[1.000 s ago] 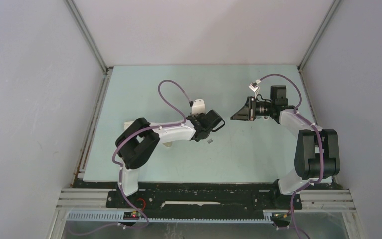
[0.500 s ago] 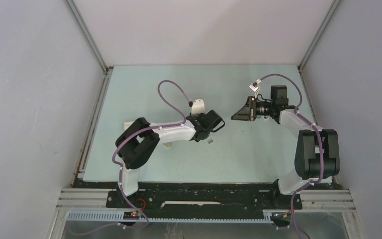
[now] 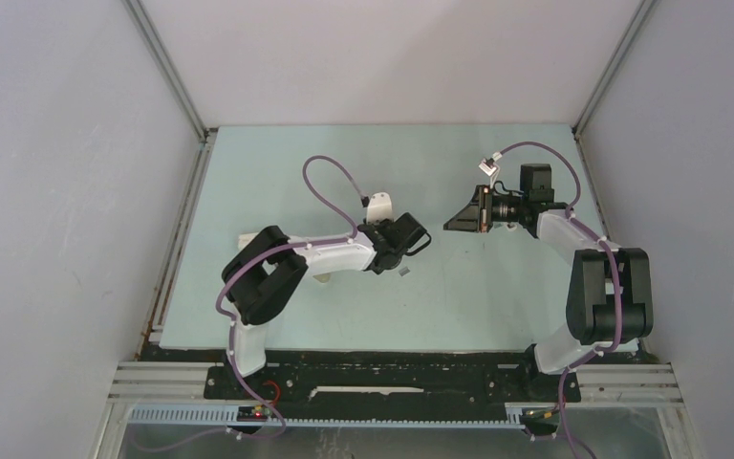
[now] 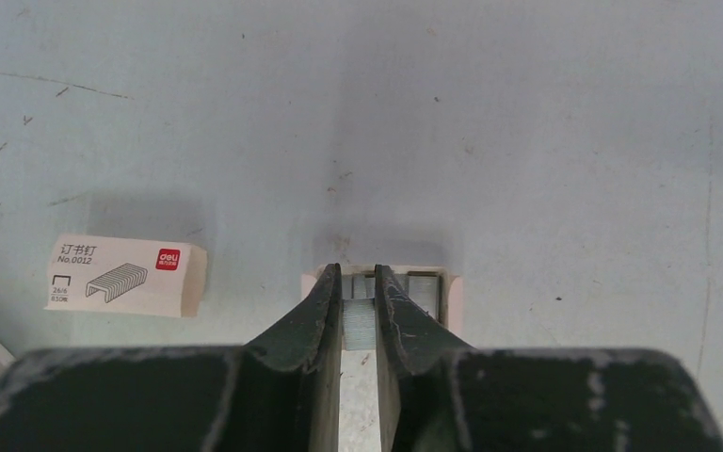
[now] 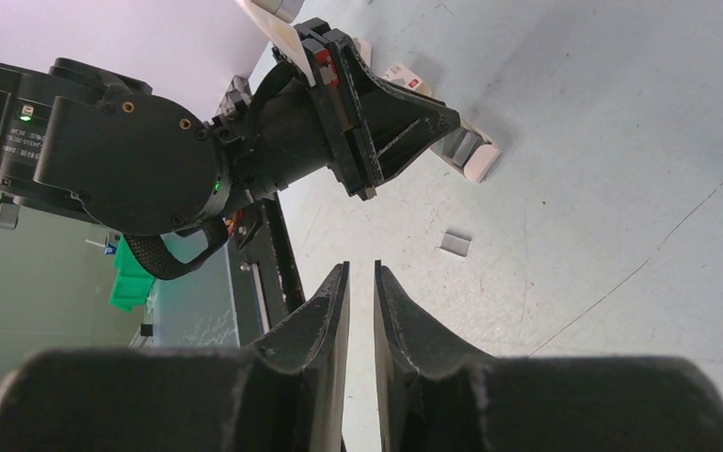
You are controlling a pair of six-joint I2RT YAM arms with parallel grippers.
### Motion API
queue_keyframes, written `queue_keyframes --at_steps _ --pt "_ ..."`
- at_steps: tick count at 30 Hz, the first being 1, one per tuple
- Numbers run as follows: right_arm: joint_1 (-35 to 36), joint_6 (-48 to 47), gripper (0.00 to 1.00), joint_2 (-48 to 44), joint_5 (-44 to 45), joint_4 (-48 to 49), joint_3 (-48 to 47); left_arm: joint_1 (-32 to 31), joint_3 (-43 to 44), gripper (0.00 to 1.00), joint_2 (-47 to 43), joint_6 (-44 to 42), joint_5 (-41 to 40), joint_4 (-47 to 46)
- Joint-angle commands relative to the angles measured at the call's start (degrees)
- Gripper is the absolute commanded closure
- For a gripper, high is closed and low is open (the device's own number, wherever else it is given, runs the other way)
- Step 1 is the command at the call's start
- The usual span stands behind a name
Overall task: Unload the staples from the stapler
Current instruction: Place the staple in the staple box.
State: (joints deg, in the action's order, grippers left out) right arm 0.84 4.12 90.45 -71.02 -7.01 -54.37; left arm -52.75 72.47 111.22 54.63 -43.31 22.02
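The left gripper (image 4: 358, 278) hangs low over a small open cream box (image 4: 450, 294) near the middle of the worktop (image 4: 546, 141). Its jaws stand a narrow slit apart. They cover the middle of the box, and from overhead the gripper hides the box altogether. Silvery staples (image 4: 423, 285) lie packed in the box. More of them show through the slit, but I cannot tell whether the jaws pinch them or only stand above them.

A loose strip of staples (image 5: 455, 243) lies flat on the bare worktop, just beside the open box on its near-edge side and touching nothing.

In the left wrist view, a closed staple box (image 4: 127, 275) lies to the left of the open one, apart from it. Its lid reads "订书钉", "No.0012" and "26/6", with a red "deli" badge and a drawing of a staple strip. The smallest line of print is too fine to read.

The right gripper (image 5: 361, 271) is raised above the worktop and points across at the left gripper from the right-hand side, with a clear gap between the two. Its jaws are nearly together, with a thin empty slot between them. Purple cables (image 3: 330, 177) loop over both arms.
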Motion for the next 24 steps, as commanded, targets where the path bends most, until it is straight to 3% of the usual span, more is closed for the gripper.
queue_keyframes --at_steps 1,24 --pt "-0.40 -0.52 0.77 0.13 -1.39 0.95 -1.77 -0.18 -1.62 0.81 -0.87 1.44 -2.21 0.64" --pt "-0.40 -0.22 0.77 0.31 -1.75 1.06 -1.79 -0.17 -1.10 0.80 0.47 0.74 -1.36 0.56"
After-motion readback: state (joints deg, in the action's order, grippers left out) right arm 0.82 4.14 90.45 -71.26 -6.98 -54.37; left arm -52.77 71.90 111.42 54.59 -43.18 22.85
